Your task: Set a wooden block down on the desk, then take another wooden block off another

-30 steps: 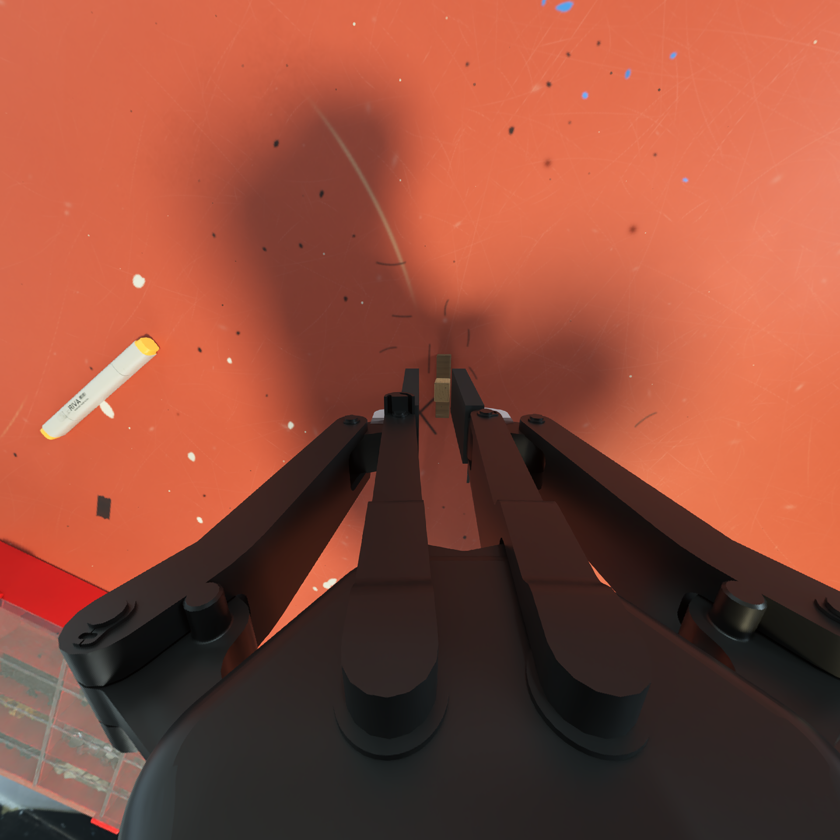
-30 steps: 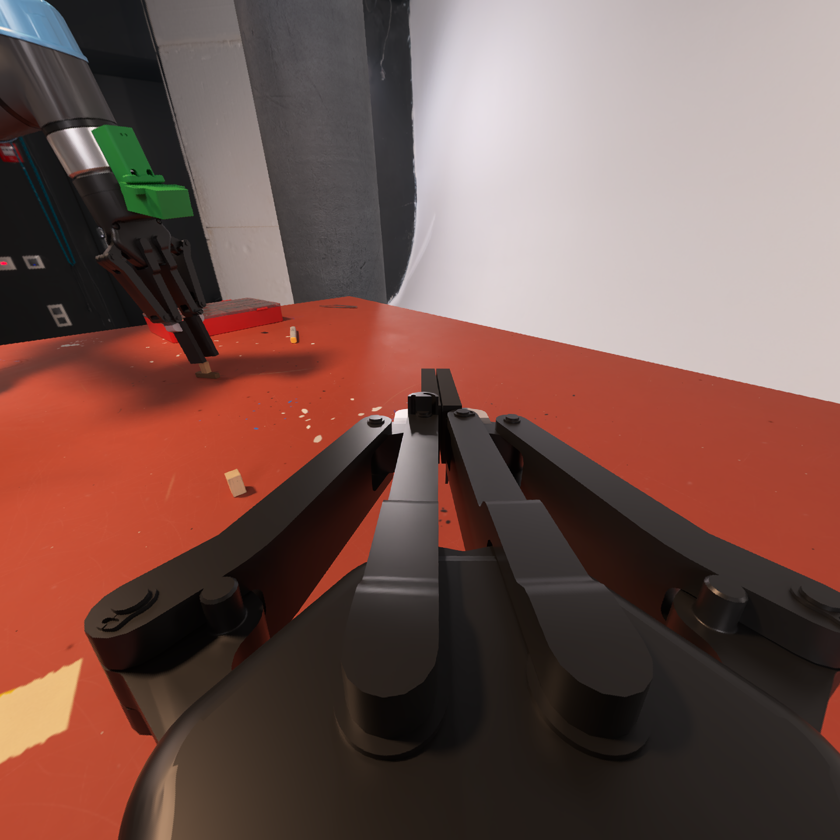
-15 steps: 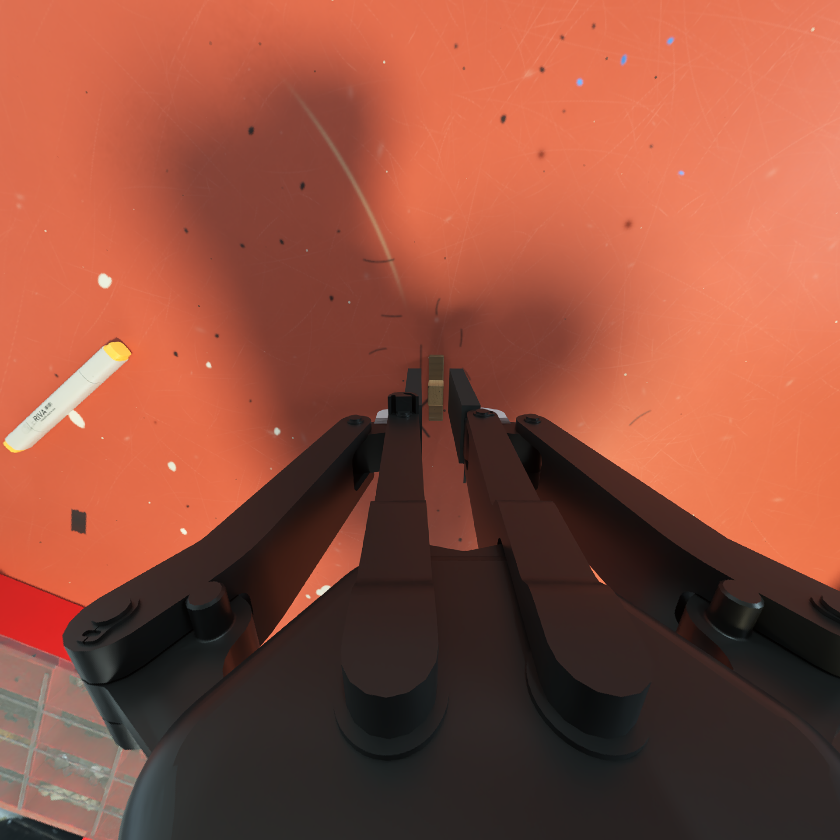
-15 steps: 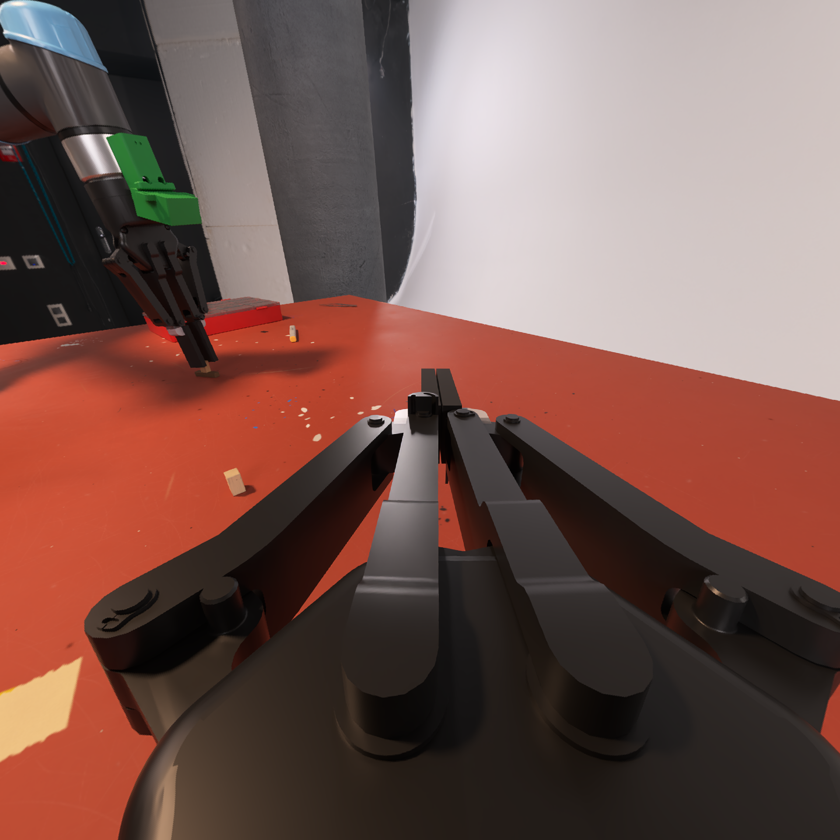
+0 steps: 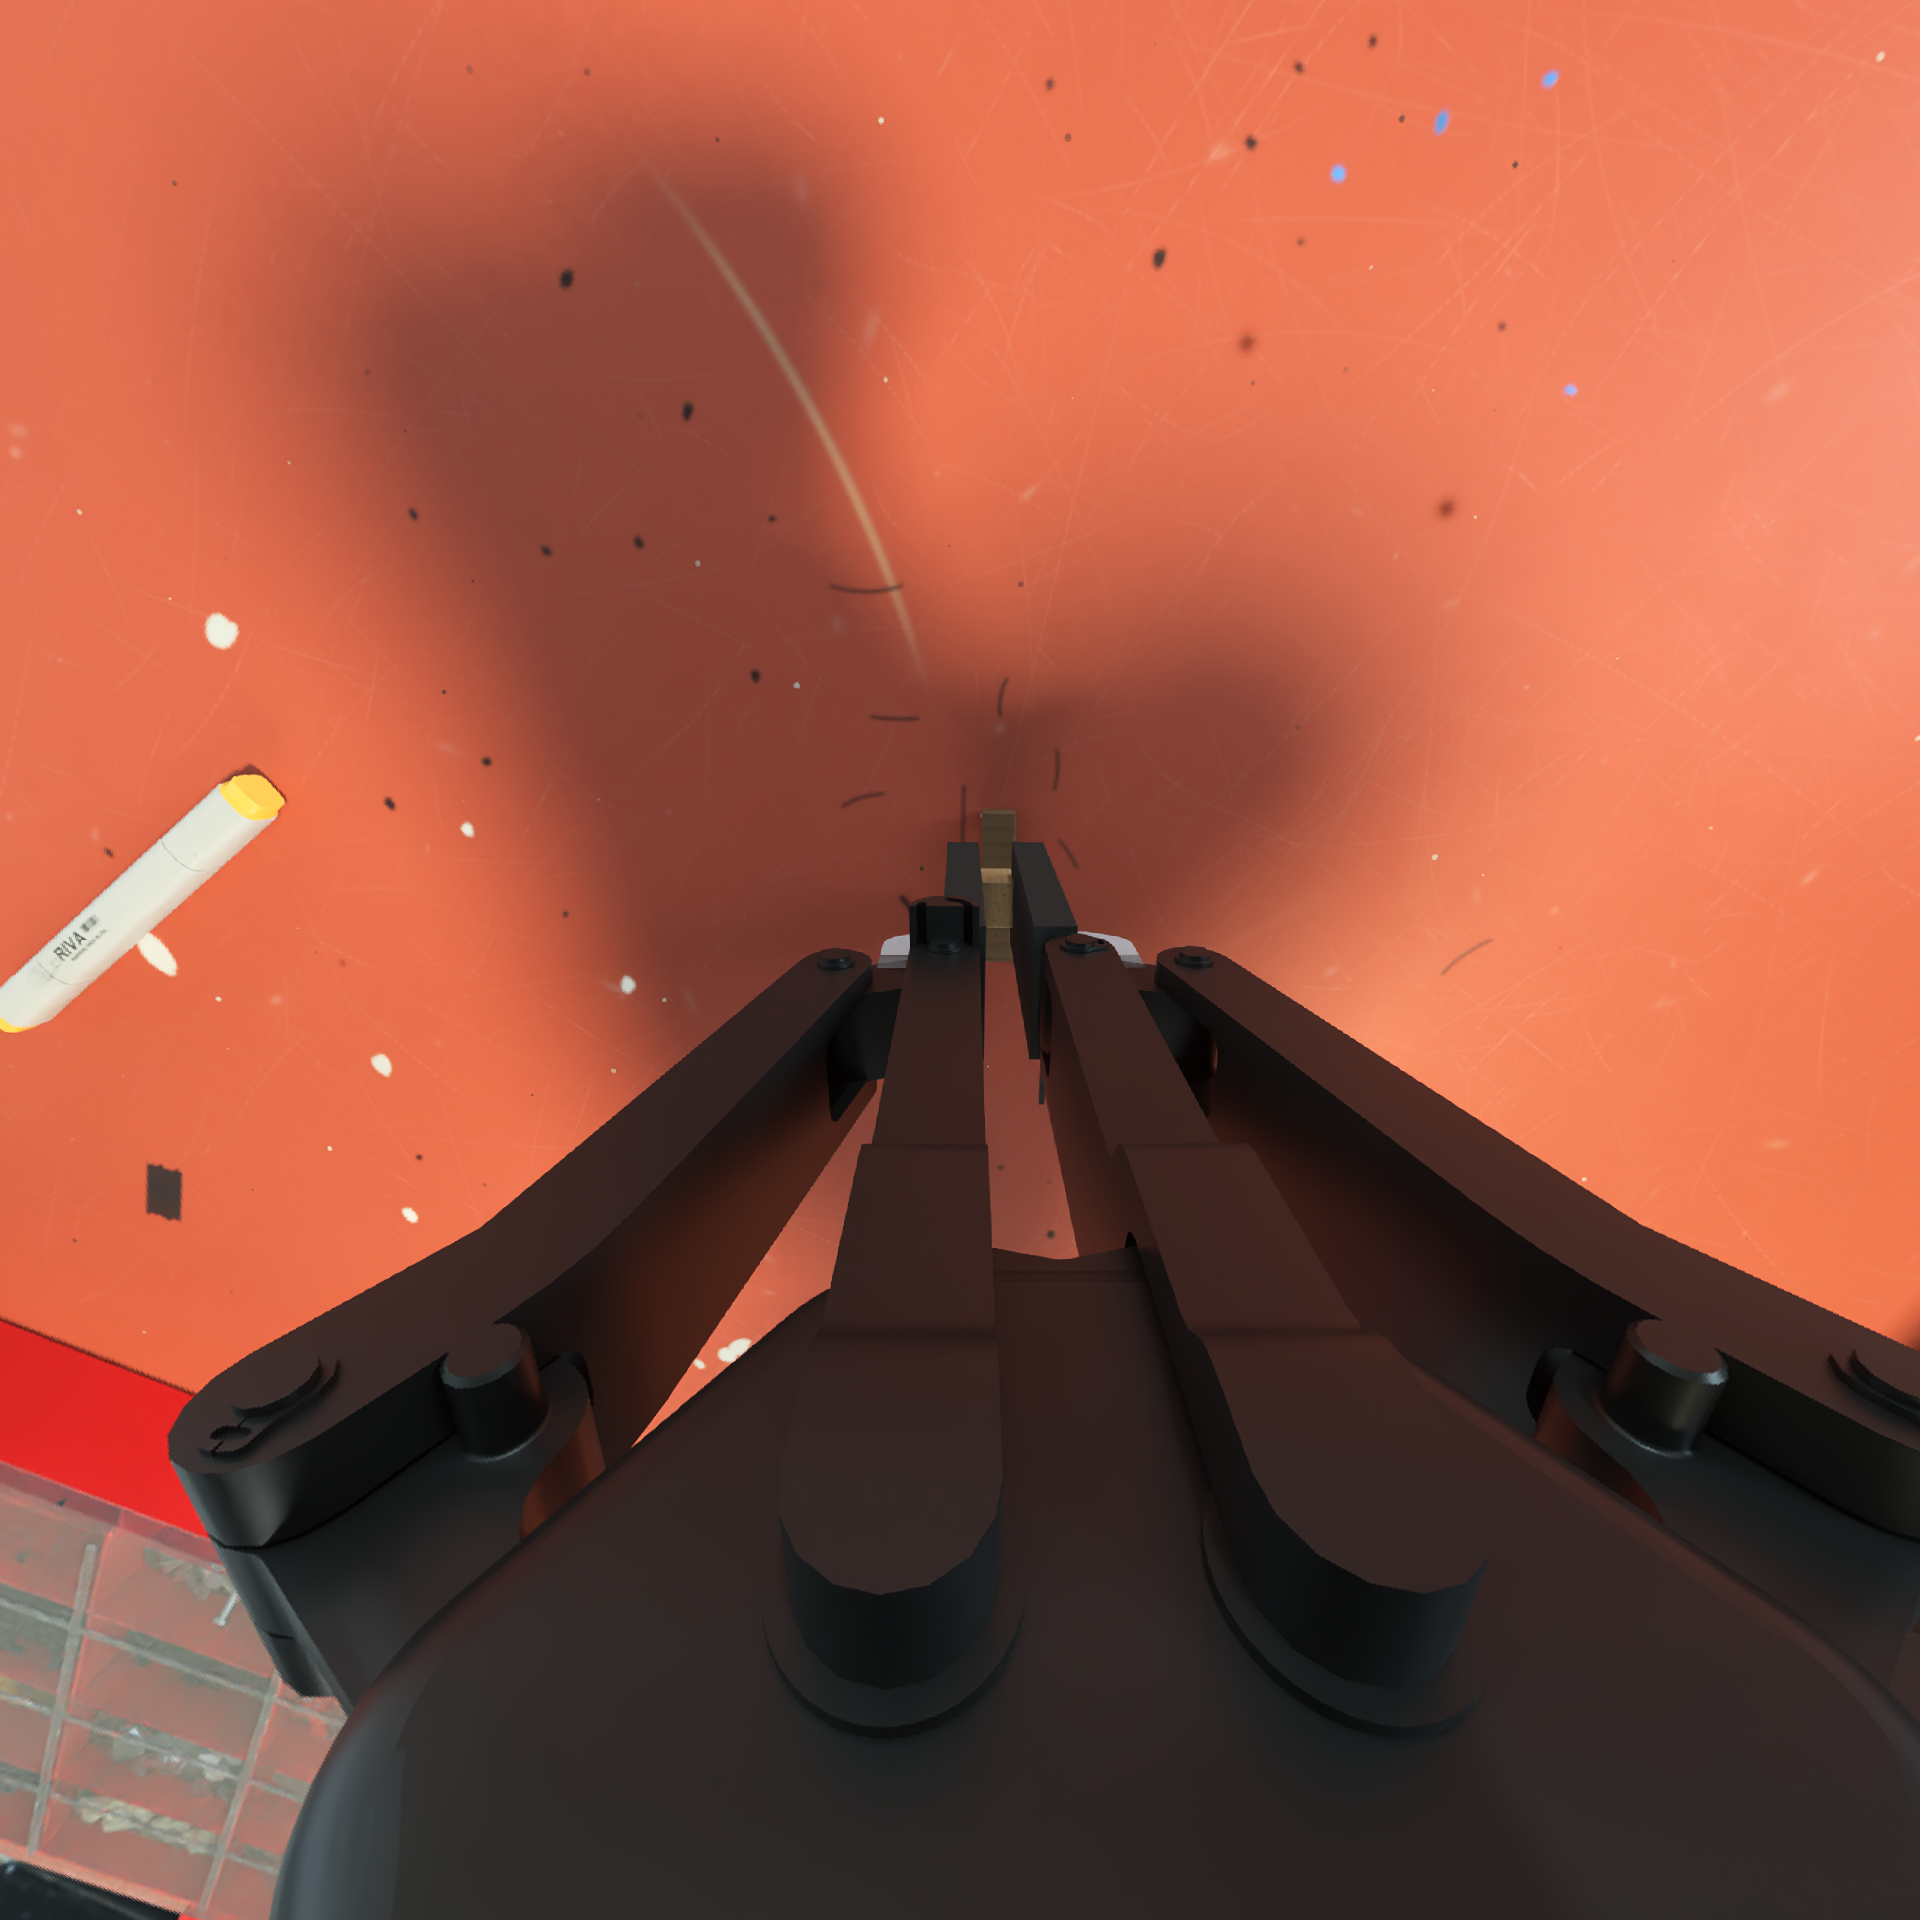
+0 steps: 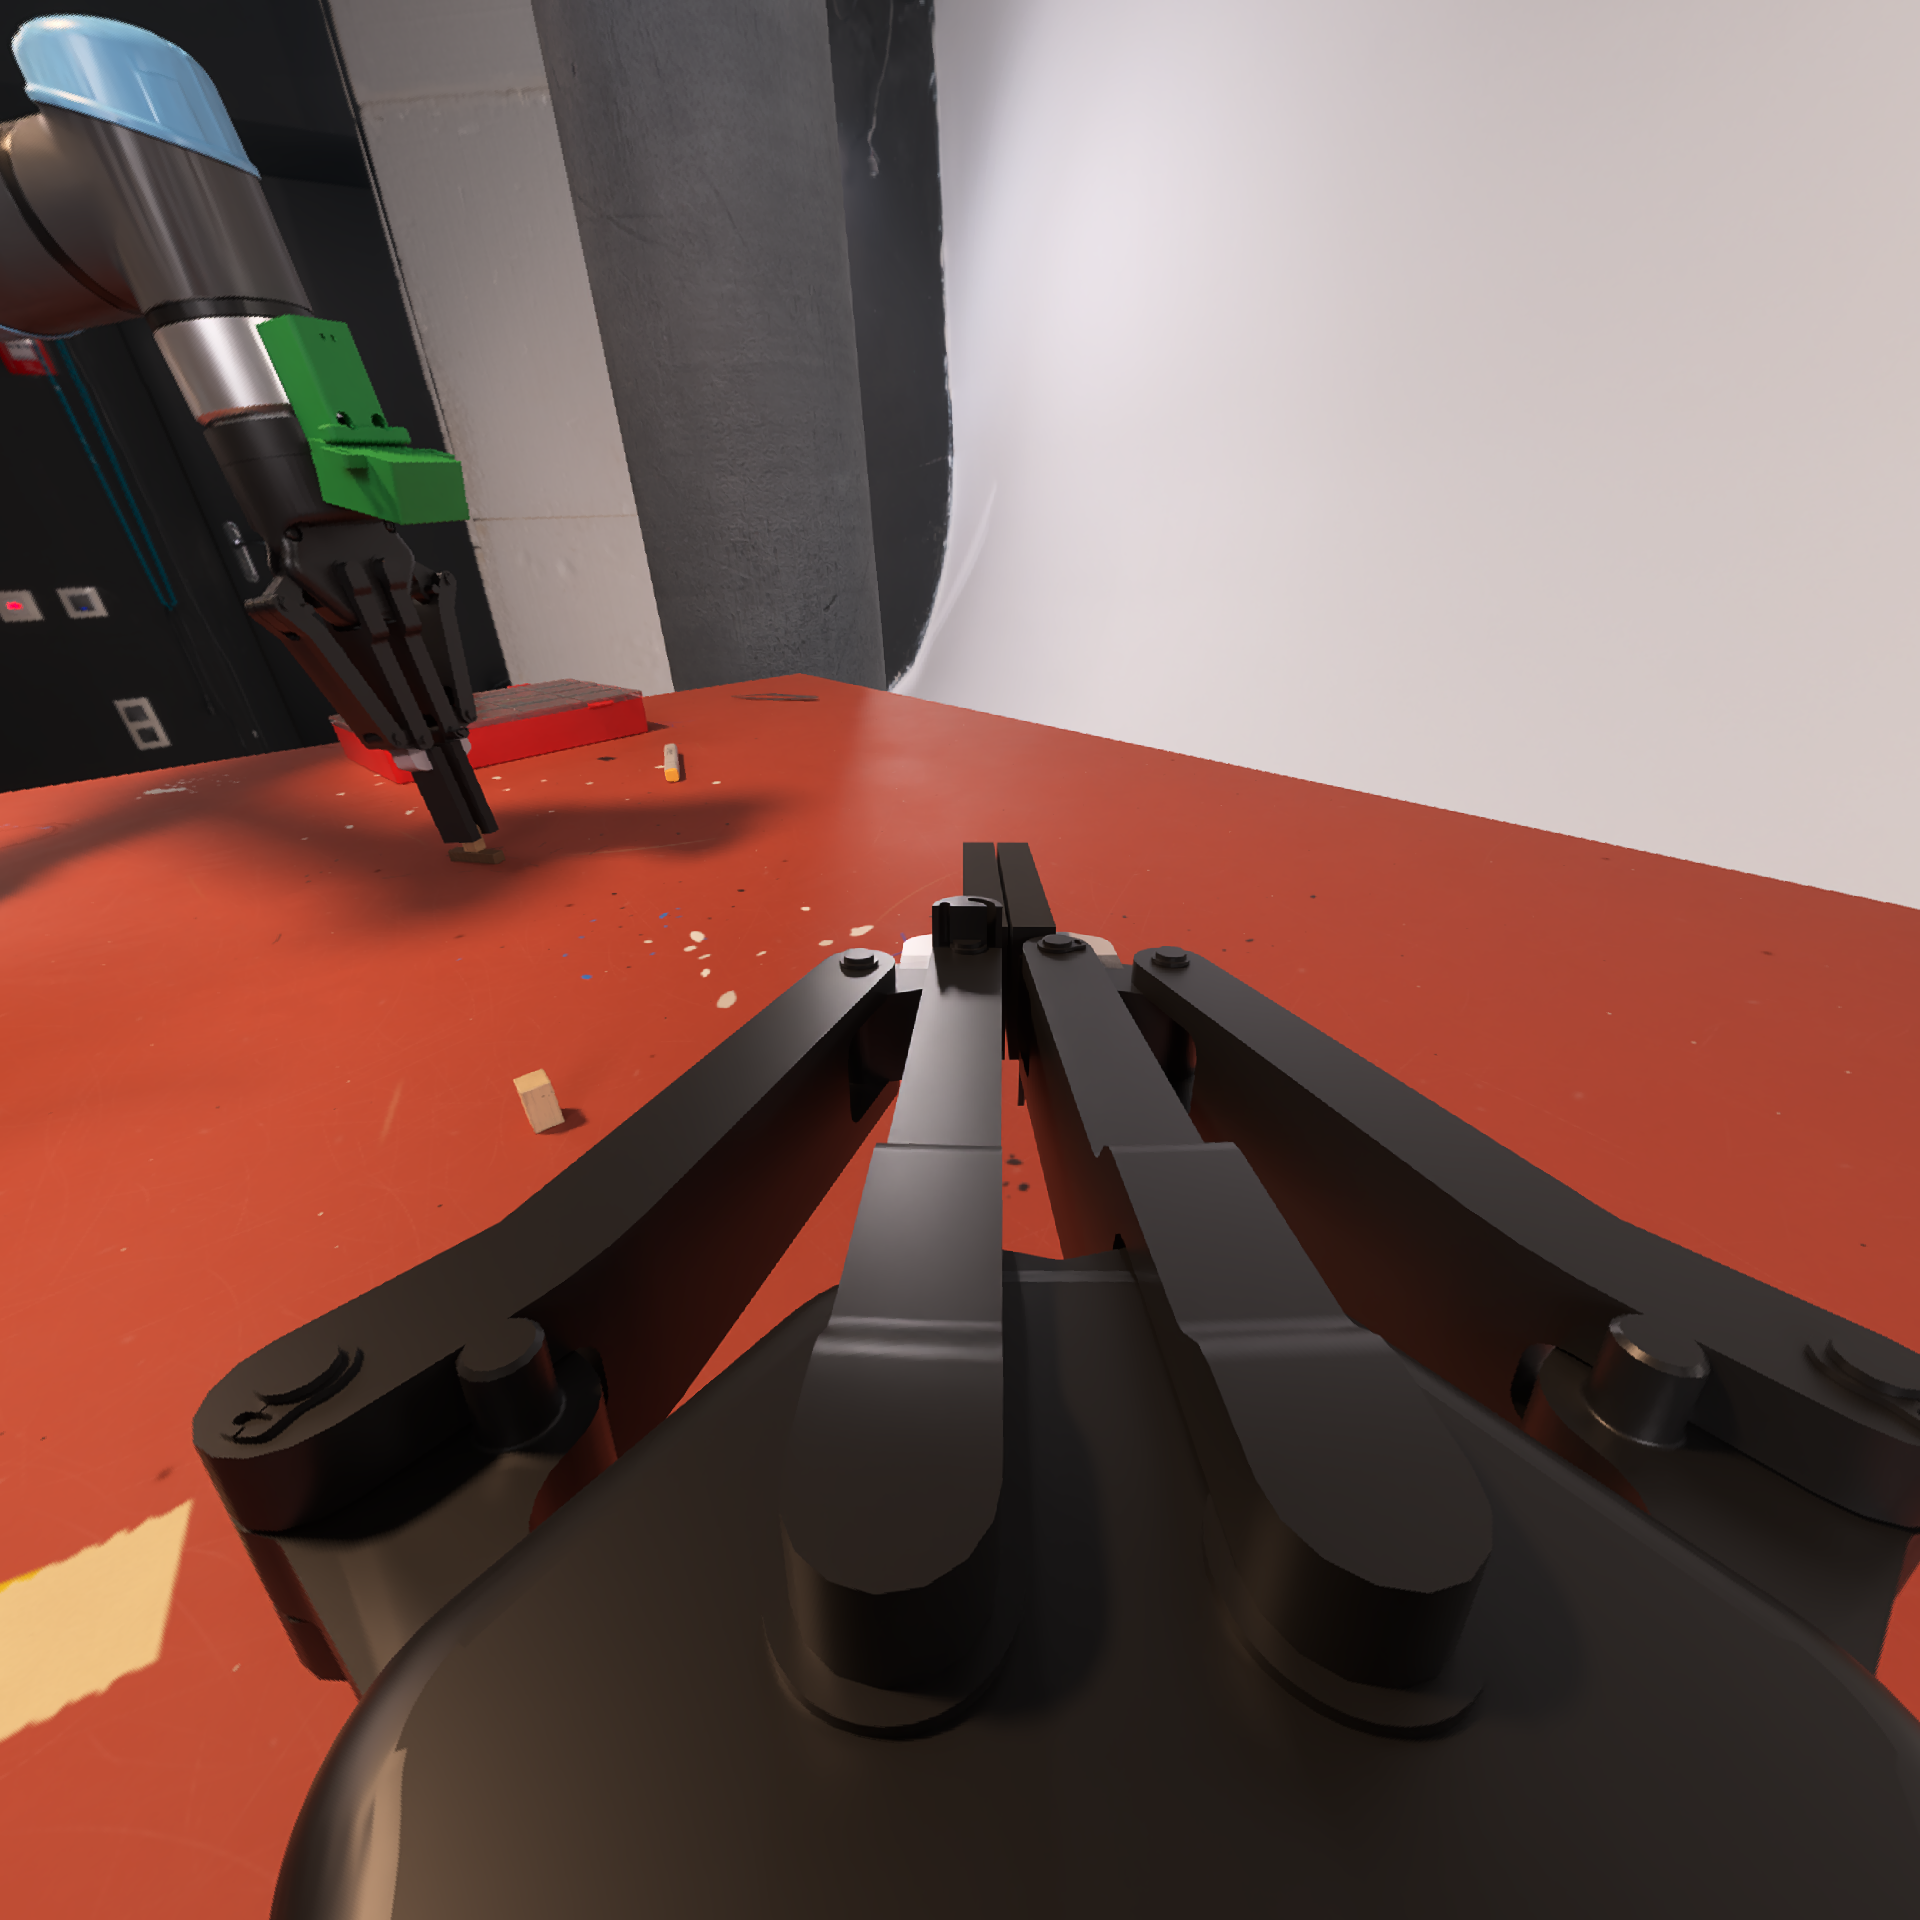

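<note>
left wrist view is showing the left gripper (image 5: 997, 878), open a half-second ago, now closing on the upper wooden block (image 5: 997, 902), readying the lift-off.

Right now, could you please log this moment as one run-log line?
left gripper: shut on upper wooden block | lower block: on desk | right gripper: shut, empty

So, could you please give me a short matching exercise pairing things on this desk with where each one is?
Things:
1. top wooden block
2. lone wooden block
3. marker
4. red case

Places:
A. at the desk's far edge
B. lying flat, white with a yellow cap
C. between the left end effector's fingers
D. alone on open desk

Pairs: 1-C, 2-D, 3-B, 4-A
</note>
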